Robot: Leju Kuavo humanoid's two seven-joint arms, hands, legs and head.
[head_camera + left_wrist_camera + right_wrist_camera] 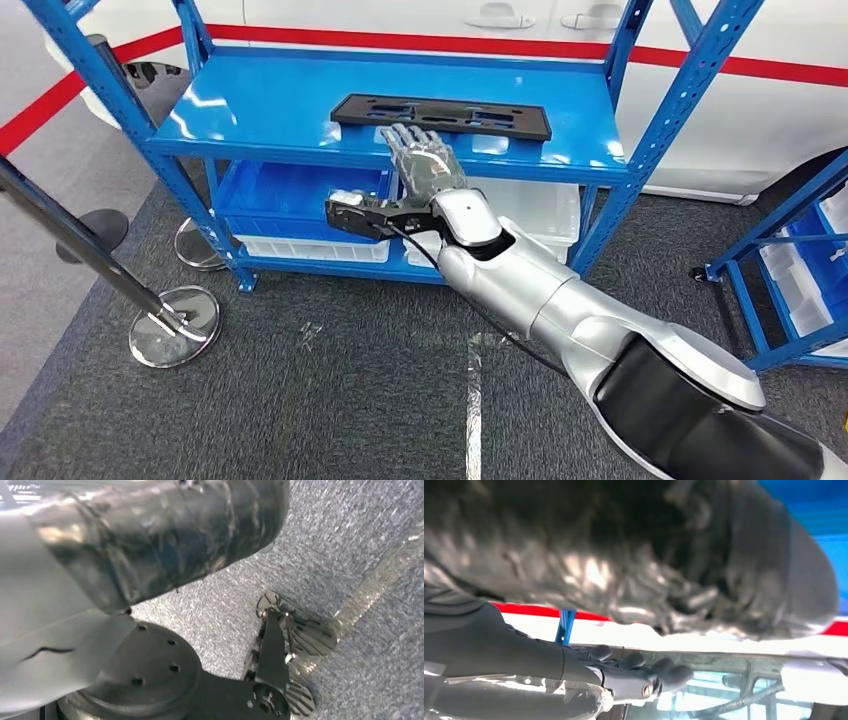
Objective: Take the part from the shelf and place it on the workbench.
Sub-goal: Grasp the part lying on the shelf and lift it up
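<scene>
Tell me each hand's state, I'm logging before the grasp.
Left hand: cannot be told.
Right hand: open, flat near the black part, holding nothing.

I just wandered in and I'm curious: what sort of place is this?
Probably a car workshop or factory demo area: a blue steel shelf holds a flat black part, with parts bins below and a white car body behind.

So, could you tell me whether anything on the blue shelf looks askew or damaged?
Nothing stands out. The black part lies flat on the shelf's top board, and the right hand reaches toward it, fingers extended.
</scene>
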